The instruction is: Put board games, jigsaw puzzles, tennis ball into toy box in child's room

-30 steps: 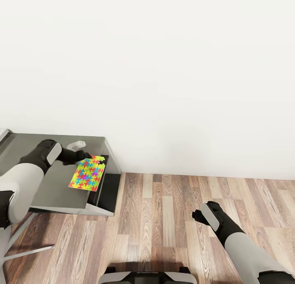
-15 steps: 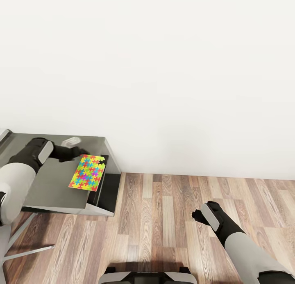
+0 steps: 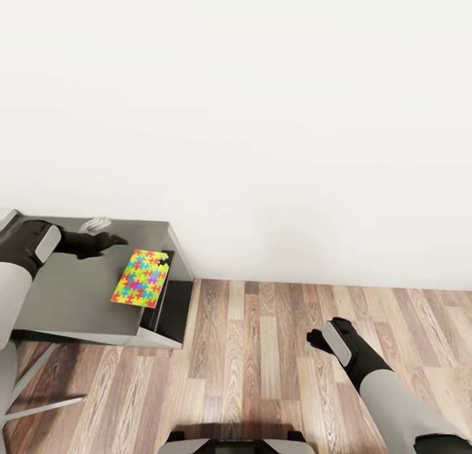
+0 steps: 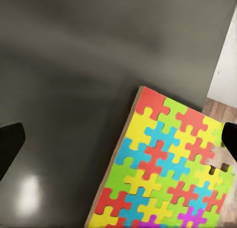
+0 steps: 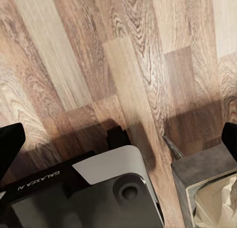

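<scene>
One jigsaw puzzle [image 3: 141, 278] lies flat on a dark grey-topped cabinet [image 3: 72, 296], its right edge over the cabinet's open side. The left wrist view shows its bright interlocking pieces [image 4: 168, 164] and brown edge from close above. My left gripper [image 3: 113, 241] hovers over the cabinet top, just left of the puzzle's far corner, open and holding nothing [image 4: 118, 141]. My right gripper [image 3: 316, 341] hangs open over the wood floor, far from the puzzle, with nothing between its fingers [image 5: 118, 141]. The toy box, table, bed, board games and tennis ball are out of view.
A plain white wall [image 3: 262, 113] stands straight ahead. Wood-plank floor [image 3: 262, 349] spreads to the right of the cabinet. My base [image 5: 98, 188] sits below, beside a small grey bin [image 5: 212, 183] holding pale paper. A thin metal frame leg [image 3: 39, 405] crosses the floor at lower left.
My left arm has drawn back to the left, away from the puzzle's far corner. The puzzle stays flat on the cabinet. The right arm has barely moved.
</scene>
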